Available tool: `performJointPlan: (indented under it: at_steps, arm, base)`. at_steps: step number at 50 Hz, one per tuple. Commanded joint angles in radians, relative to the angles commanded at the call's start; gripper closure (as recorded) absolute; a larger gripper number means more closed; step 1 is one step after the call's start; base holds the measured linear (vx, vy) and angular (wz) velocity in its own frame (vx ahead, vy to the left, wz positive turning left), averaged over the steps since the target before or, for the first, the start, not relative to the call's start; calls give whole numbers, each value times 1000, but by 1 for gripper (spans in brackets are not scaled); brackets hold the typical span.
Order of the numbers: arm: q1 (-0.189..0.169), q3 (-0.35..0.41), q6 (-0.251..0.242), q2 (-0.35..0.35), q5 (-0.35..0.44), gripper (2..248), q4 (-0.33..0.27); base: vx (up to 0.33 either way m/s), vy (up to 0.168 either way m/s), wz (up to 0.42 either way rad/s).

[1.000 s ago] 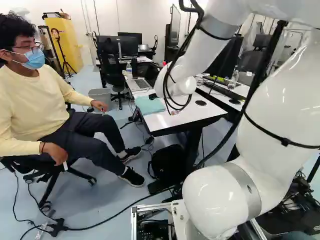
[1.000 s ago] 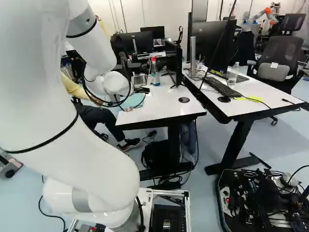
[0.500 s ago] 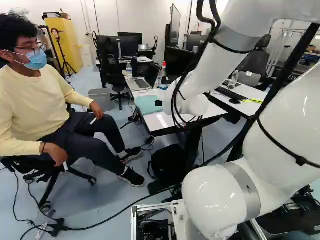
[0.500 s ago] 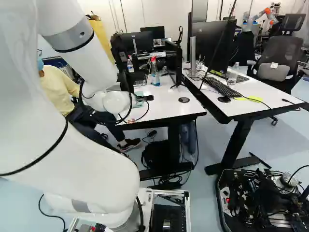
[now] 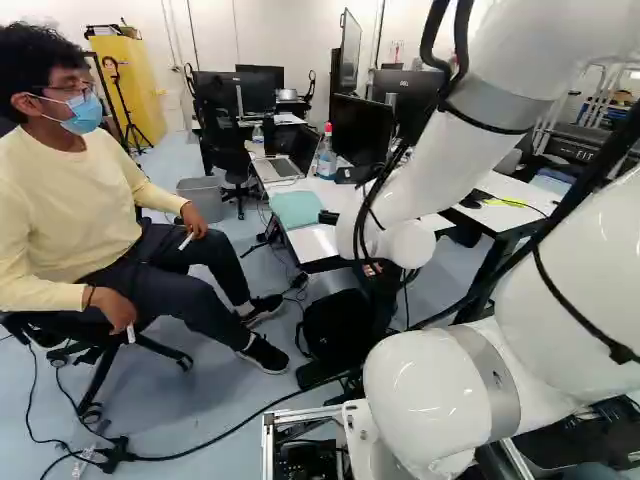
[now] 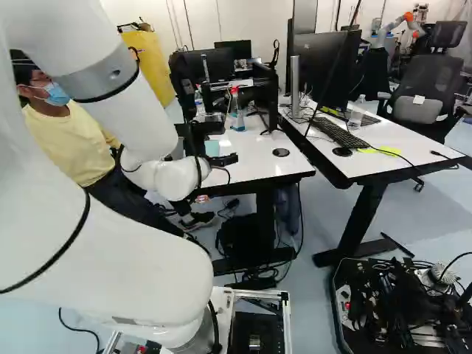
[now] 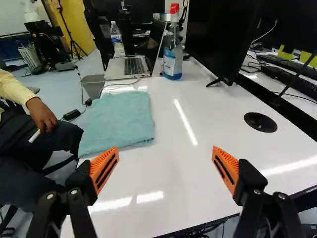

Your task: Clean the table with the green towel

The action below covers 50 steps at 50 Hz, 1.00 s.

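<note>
Since the earlier frame, the white arm point(image 5: 465, 150) has swung right and nearer, bringing the gripper point(image 7: 165, 171) back toward the table's near side; the base has not moved. Folded flat, the green towel point(image 7: 119, 119) lies where it did, along the left edge of the table point(image 7: 183, 163), just nearer than the laptop point(image 7: 130, 67). The gripper stands wide, with nothing between its fingers.

The step in hand looks to be lining up for the towel. Best to shift left and a little far, tip the fingers down over the towel's near right corner, and close low enough to pinch cloth without pressing hard on the tabletop. Lift gently, and keep the wipe clear of the spray bottle point(image 7: 173, 49).

The arm covers part of the towel in the right base view. Fingertip height is hard to judge, and I cannot tell whether the towel's left side overhangs.
</note>
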Motion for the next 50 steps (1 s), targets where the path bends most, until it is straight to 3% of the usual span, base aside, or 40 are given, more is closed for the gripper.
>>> performJointPlan:
  at_steps: [24,50]
  arm:
    - [-16,72,0,37,72,3,2]
    - [-19,83,0,44,84,3,3]
  base:
    - [0,0,0]
    - [0,0,0]
